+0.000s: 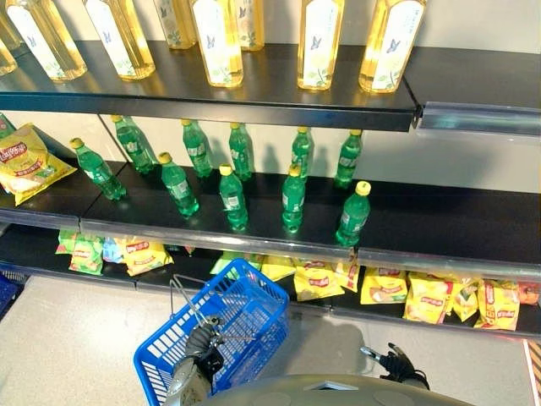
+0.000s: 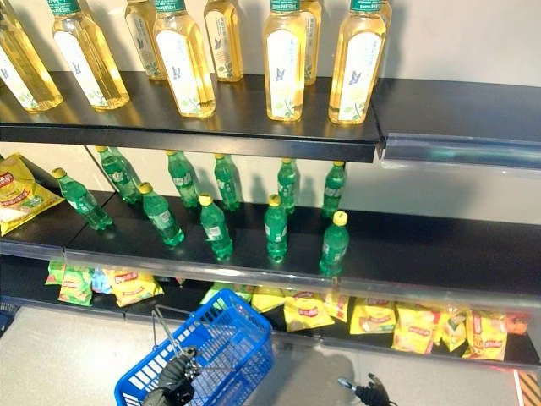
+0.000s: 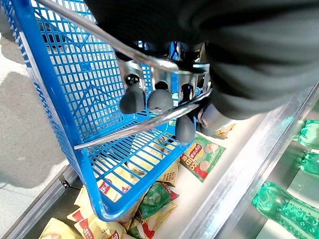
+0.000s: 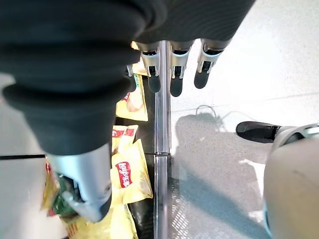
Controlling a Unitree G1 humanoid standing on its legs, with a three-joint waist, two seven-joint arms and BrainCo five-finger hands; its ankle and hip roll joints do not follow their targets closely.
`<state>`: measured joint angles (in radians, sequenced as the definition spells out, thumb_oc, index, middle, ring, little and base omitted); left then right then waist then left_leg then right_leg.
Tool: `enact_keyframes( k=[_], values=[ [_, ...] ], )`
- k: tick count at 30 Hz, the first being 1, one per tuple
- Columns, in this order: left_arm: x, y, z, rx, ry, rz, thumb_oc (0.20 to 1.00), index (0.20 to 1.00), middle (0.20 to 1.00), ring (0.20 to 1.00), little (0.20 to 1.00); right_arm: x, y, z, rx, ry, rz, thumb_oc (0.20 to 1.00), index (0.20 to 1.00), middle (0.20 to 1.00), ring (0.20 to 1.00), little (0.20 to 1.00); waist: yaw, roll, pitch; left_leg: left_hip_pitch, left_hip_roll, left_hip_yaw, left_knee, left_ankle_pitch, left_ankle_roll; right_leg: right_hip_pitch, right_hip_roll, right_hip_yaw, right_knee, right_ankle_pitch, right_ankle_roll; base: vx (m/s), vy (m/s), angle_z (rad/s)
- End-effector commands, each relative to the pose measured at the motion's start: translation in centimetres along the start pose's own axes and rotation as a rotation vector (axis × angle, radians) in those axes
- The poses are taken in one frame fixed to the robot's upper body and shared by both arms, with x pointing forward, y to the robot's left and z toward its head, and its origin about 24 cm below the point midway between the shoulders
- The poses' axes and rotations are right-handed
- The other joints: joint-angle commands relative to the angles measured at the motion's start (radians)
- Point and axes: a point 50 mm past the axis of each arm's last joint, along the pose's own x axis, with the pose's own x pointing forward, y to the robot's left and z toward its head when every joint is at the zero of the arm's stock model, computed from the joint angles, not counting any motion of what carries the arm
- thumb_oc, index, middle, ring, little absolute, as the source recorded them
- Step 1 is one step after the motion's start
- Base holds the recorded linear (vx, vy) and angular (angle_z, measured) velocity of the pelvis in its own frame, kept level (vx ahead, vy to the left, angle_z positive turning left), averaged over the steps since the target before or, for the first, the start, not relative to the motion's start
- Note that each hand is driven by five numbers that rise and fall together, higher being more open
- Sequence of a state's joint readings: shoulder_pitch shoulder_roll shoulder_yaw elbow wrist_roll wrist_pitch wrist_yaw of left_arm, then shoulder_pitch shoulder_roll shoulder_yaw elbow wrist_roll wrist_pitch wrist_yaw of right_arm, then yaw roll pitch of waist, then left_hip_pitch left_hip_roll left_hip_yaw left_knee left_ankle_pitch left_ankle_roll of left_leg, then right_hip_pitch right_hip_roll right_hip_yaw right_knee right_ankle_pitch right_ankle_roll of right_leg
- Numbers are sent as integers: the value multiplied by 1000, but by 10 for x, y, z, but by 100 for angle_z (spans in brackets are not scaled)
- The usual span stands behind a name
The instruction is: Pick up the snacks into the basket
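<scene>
Our left hand [image 3: 159, 94] curls its fingers around the wire handle [image 3: 149, 122] of the blue basket [image 1: 245, 317], our right hand [image 4: 172, 69] hangs with fingers relaxed, and snack bags [image 1: 385, 288] lie on the bottom shelf [image 1: 51, 249].

Both eye views look down on the shelves [image 1: 254, 101]; wrist views sit close behind each hand's fingers [image 3: 159, 99]

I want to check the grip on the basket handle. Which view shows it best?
The left wrist view: the left hand curls its fingers round the wire handle of the blue basket up close. Both eye views show this small and partly hidden.
</scene>
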<state>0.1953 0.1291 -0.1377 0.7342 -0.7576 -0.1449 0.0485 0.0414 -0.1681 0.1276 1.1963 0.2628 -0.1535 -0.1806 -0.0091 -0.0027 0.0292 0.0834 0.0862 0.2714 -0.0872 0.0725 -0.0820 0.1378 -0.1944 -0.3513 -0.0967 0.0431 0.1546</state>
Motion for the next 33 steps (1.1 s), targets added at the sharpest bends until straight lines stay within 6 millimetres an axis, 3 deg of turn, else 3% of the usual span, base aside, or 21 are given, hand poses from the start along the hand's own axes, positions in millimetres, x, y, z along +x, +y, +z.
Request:
enact_keyframes(
  k=[1,20,29,33],
  values=[
    [8,-32,42,-2,-213,-114,200,200,200,200,200,5,11,29,-32,-108,17,1000,1000,1000,1000,1000,9,-6,1,-16,-41,-65,0,-13,26,-8,93,19,9,-27,-29,0,0,0],
    [7,-31,55,42,-280,-106,200,200,200,200,200,2,19,41,-180,-205,66,1000,1000,1000,1000,1000,4,-8,14,-20,-41,-58,0,-17,25,-17,91,26,9,-18,-25,0,0,0],
    [8,-27,58,46,-292,-95,200,200,200,200,200,2,15,40,-167,-204,66,1000,1000,1000,1000,1000,-1,-11,20,-11,-43,-52,0,-22,27,-10,87,27,9,-14,-24,0,0,0],
    [7,-28,67,52,-325,-100,200,200,200,200,200,2,12,49,-144,-242,73,1000,1000,1000,1000,1000,0,-9,54,-27,-42,-51,39,-30,34,-54,67,21,116,-39,-26,-40,7,0]
  ],
)
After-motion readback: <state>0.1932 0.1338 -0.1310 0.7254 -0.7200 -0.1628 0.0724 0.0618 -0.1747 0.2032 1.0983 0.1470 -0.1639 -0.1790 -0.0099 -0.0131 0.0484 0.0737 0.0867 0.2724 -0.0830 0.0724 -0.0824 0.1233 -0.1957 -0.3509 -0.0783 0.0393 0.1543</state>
